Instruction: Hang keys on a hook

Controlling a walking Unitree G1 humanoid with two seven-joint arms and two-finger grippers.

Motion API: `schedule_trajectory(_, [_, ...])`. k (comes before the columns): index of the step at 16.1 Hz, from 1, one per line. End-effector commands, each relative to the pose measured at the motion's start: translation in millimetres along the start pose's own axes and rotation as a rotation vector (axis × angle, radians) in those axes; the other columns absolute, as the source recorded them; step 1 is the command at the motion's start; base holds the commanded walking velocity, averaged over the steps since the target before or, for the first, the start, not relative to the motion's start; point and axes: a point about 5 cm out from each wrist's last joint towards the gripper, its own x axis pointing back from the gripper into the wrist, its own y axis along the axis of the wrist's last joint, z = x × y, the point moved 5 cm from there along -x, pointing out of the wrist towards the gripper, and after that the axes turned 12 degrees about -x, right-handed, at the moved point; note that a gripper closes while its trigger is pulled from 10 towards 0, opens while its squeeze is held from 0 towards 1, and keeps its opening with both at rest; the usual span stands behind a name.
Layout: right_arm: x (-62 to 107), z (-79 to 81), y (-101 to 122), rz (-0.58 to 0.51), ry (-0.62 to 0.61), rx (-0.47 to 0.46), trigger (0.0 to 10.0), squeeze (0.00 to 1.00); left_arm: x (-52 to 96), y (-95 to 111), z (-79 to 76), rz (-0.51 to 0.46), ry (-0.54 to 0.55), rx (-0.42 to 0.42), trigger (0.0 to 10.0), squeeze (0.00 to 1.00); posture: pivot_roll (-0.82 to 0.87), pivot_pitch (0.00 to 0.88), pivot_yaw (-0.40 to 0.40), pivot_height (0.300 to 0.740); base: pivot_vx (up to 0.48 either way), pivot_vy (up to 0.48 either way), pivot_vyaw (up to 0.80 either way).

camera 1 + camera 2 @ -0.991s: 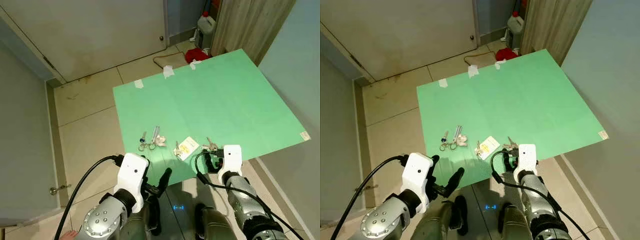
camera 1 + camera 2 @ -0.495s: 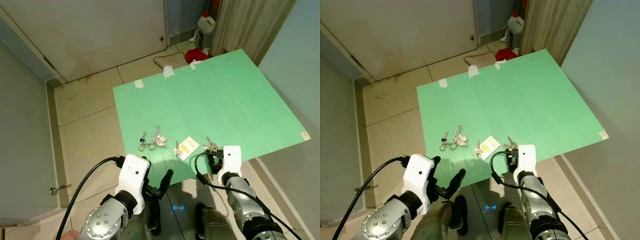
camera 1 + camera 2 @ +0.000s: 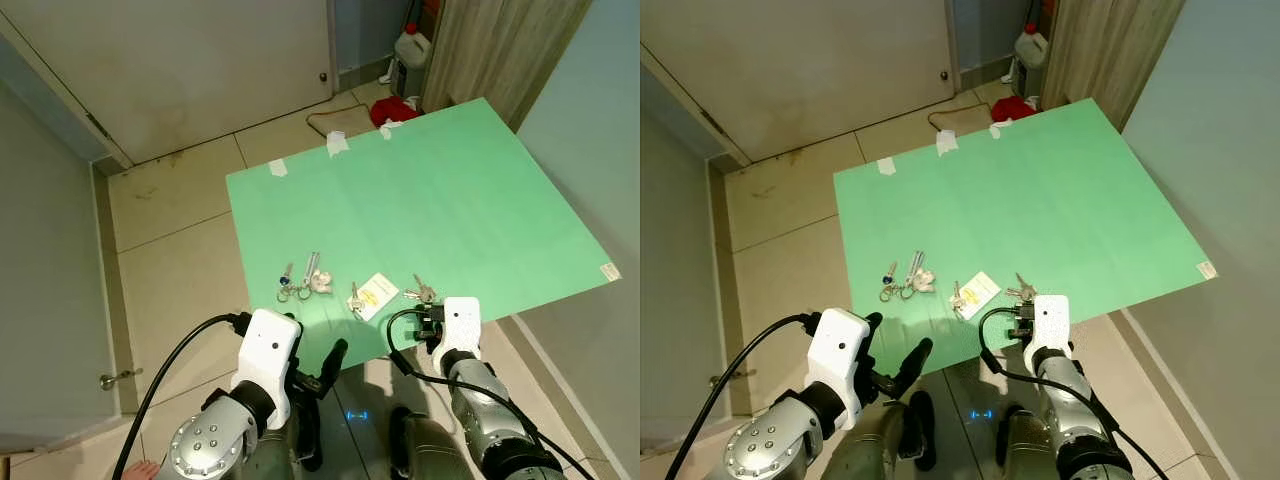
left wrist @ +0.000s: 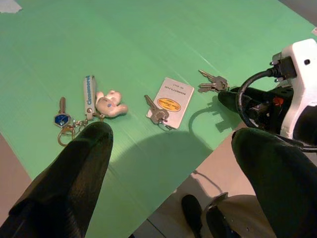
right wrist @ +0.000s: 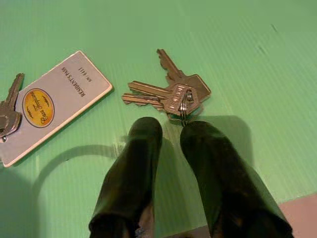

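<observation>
Right wrist view: right gripper [image 5: 171, 130] low over the green mat [image 5: 237, 39], fingers slightly spread with nothing between, tips just short of the key bunch [image 5: 171, 92] lying flat. Best to straddle the ring, not the blades, then pinch. Left gripper [image 4: 168, 144] wide open, idle, near the card keyring [image 4: 171, 101].

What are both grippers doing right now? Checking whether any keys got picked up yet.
Left gripper: open, holding nothing, above the green mat.
Right gripper: fingers slightly apart, empty, tips just short of the bare key bunch.
</observation>
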Motion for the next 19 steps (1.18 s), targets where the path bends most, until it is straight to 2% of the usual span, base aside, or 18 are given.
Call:
schedule_trajectory(1, [4.5,-2.1,-12,0.031,-0.025,-0.027,0.0,0.00,3.3,-2,-1.1,0.013,0.000,0.004,10.0,0.00,0.07,0.309,0.113,0.740,0.000,0.000,0.00])
schedule_trajectory(10, [3.7,-9.4,6,-0.060,-0.063,-0.010,0.0,0.00,4.7,-4,-1.7,0.021,-0.001,0.015,10.0,0.00,0.06,0.337,0.121,0.740,0.000,0.000,0.00])
schedule_trajectory(11, [3.9,-9.9,14,-0.097,-0.061,-0.008,0.0,0.00,4.5,-4,-1.6,0.021,-0.002,0.017,10.0,0.00,0.06,0.337,0.121,0.740,0.000,0.000,0.00])
schedule_trajectory(14, [4.6,-4.7,60,-0.259,-0.019,-0.020,0.0,0.00,2.0,-3,-1.4,0.014,-0.003,0.019,10.0,0.00,0.04,0.333,0.118,0.740,0.000,0.000,0.00])
schedule_trajectory(16, [5.5,-4.6,86,-0.328,-0.002,-0.011,0.0,0.00,-1.0,-1,-0.2,0.007,-0.003,0.022,10.0,0.00,0.02,0.333,0.112,0.740,0.000,0.000,0.00])
schedule_trajectory(18, [4.7,-8.5,91,-0.325,-0.009,-0.008,0.0,0.00,-3.5,0,-0.6,0.002,-0.005,0.025,10.0,0.00,0.01,0.334,0.108,0.740,0.000,0.000,0.00])
schedule_trajectory(19, [1.7,-12.9,85,-0.278,-0.033,0.010,0.0,0.00,-4.6,0,-1.0,0.001,-0.006,0.026,10.0,0.00,0.01,0.337,0.107,0.740,0.000,0.000,0.00])
